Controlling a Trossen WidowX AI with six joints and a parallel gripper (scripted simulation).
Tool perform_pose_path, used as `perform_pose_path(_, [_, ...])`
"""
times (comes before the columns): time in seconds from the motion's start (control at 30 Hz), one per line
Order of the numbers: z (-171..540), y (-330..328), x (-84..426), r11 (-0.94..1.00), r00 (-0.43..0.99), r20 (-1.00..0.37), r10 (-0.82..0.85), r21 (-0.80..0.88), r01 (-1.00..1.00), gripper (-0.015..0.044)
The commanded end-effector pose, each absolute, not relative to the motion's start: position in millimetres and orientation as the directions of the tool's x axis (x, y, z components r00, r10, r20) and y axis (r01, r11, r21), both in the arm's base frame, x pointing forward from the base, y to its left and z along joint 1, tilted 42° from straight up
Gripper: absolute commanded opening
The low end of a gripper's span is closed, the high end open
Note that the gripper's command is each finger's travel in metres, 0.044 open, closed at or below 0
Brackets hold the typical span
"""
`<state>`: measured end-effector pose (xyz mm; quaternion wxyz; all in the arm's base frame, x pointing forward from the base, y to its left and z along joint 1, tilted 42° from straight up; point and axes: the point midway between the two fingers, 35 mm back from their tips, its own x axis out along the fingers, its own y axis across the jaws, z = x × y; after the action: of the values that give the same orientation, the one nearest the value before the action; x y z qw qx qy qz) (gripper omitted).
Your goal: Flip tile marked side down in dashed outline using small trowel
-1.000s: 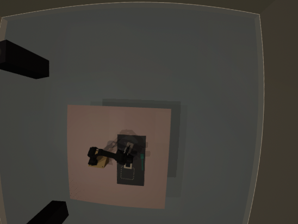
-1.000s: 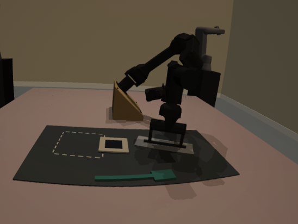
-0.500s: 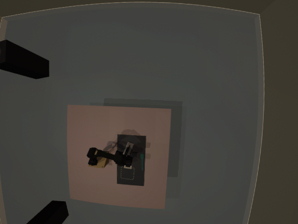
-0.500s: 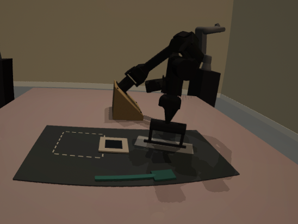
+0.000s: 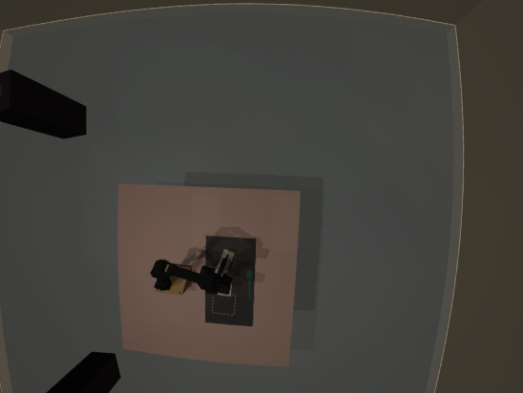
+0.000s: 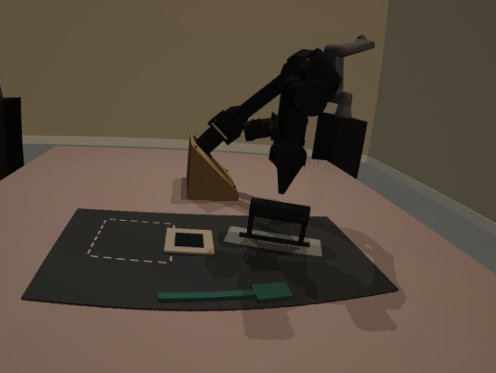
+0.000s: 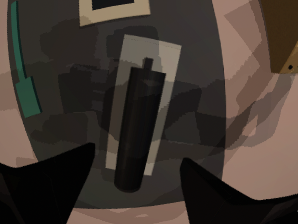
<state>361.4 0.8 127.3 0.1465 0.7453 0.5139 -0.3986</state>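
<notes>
The small trowel [image 6: 280, 210] [image 7: 140, 120] [image 5: 225, 259], a grey blade with a black handle, rests flat on the right half of the dark mat [image 6: 68, 281] [image 5: 243, 310] [image 7: 200, 60]. My gripper [image 6: 285, 181] [image 7: 139, 157] [image 5: 221, 274] is open and empty, hanging a little above the handle without touching it. The beige tile [image 6: 169, 242] [image 7: 90, 17] lies flat with its dark square mark facing up. It sits just outside the right edge of the dashed outline [image 6: 131, 259] [image 5: 223, 315].
A green flat tool [image 6: 226, 295] [image 7: 25, 85] [image 5: 249, 283] lies along the mat's near edge. The arm's tan wedge base [image 6: 208, 176] [image 7: 285, 35] stands behind the mat on the pink table [image 6: 407, 326]. Black boxes [image 6: 339, 140] [image 5: 43, 110] stand beyond the table.
</notes>
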Motion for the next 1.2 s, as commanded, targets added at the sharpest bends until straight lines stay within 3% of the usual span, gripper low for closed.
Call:
perform_pose_path(0.0, [126.8,2.4,359.8,-0.377,0.166,-0.761,0.627,-0.11,0.92,0.03])
perform_pose_path(0.63, [118.5,11.0,356.6,-0.052,0.233,-0.813,0.533,0.243,0.969,0.03])
perform_pose_path(1.17, [114.4,19.7,356.1,0.365,0.335,-0.835,0.436,0.504,0.783,0.03])
